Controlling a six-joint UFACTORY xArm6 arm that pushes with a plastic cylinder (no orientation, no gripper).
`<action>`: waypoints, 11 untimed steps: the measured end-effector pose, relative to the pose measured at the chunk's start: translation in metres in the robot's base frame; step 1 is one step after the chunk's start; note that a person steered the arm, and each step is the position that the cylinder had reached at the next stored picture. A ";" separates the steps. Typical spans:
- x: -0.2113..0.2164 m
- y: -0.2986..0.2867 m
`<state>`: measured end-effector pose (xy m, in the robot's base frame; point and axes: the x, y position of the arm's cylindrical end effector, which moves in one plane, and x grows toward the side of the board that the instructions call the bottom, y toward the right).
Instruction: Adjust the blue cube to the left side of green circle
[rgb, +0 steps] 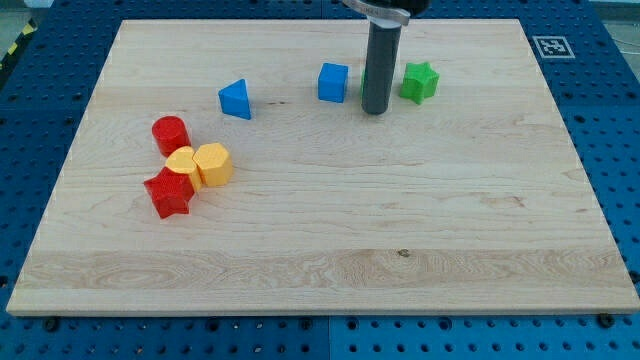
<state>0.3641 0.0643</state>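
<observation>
A pale wooden board (330, 240) lies on a blue perforated table (615, 120).

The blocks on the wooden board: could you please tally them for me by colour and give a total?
Blue: 2, the blue cube and the blue triangle
Green: 2, the green star and another block partly hidden behind my tip, between the cube and the star
Red: 2, the red cylinder and the red star
Yellow: 2, the yellow heart and the yellow hexagon
Total: 8

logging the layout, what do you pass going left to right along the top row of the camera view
blue triangular block → blue cube → my tip, right beside the cube, with a green block partly hidden behind it → green star block
</observation>
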 end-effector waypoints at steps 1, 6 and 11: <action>-0.014 0.000; 0.017 -0.021; -0.008 -0.042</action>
